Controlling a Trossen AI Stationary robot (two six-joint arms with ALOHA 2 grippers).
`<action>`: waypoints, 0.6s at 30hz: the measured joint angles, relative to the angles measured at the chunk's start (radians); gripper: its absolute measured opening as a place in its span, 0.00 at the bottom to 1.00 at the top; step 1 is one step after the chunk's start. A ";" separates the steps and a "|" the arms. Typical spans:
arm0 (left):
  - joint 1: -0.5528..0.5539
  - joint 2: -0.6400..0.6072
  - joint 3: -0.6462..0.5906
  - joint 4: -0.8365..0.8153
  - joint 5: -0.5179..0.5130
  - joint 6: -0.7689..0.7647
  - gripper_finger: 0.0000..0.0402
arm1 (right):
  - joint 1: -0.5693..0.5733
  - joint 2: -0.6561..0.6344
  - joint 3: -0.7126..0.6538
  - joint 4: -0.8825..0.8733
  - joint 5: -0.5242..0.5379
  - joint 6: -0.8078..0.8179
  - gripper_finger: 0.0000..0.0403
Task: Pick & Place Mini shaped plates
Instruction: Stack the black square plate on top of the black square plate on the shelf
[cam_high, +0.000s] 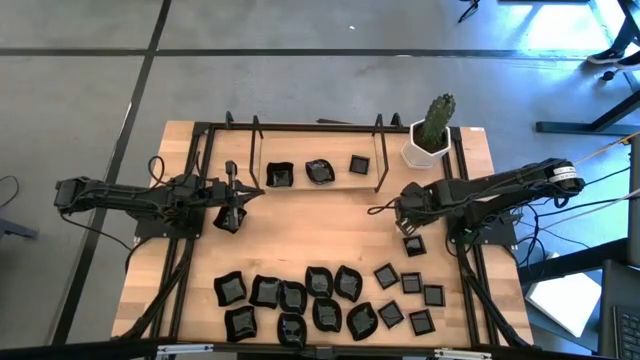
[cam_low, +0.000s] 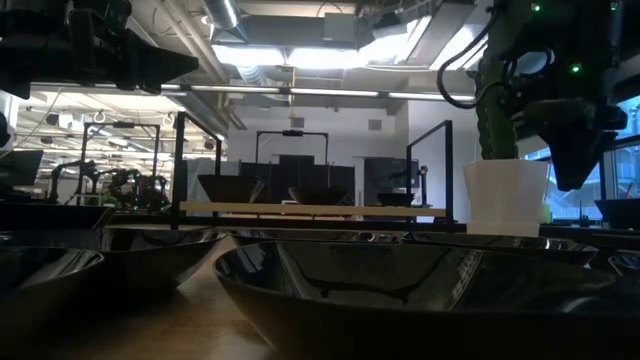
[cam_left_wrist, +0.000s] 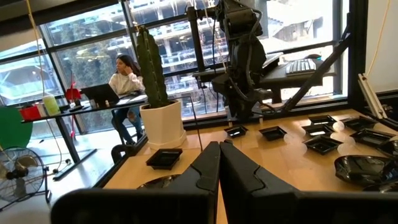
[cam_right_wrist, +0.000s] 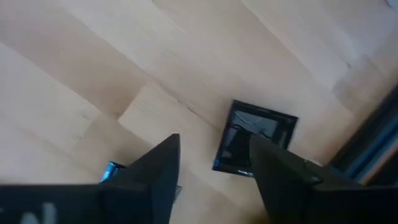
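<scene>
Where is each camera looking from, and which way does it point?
High view: above, straight down; both arms, right gripper over a square plate.
Low view: table height, looking across past plates to the cactus pot.
Left wrist view: past the shut left gripper toward the right arm.
Right wrist view: down between open fingers at that plate.
High and right wrist share that plate.

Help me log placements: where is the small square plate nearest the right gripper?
In the high view, the small square plate lies flat on the table's right side, just below the open right gripper, apart from the other plates and on the near side of the white cactus pot.
</scene>
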 joint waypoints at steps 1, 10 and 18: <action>0.000 0.000 0.000 0.000 0.000 0.000 0.01 | 0.000 0.000 0.000 -0.012 0.000 0.008 0.49; 0.000 0.000 0.000 0.000 -0.001 0.001 0.01 | 0.000 0.012 -0.092 0.049 -0.032 0.036 0.48; 0.000 0.000 0.000 0.000 -0.001 0.002 0.01 | 0.001 0.011 -0.171 0.165 -0.086 0.039 0.47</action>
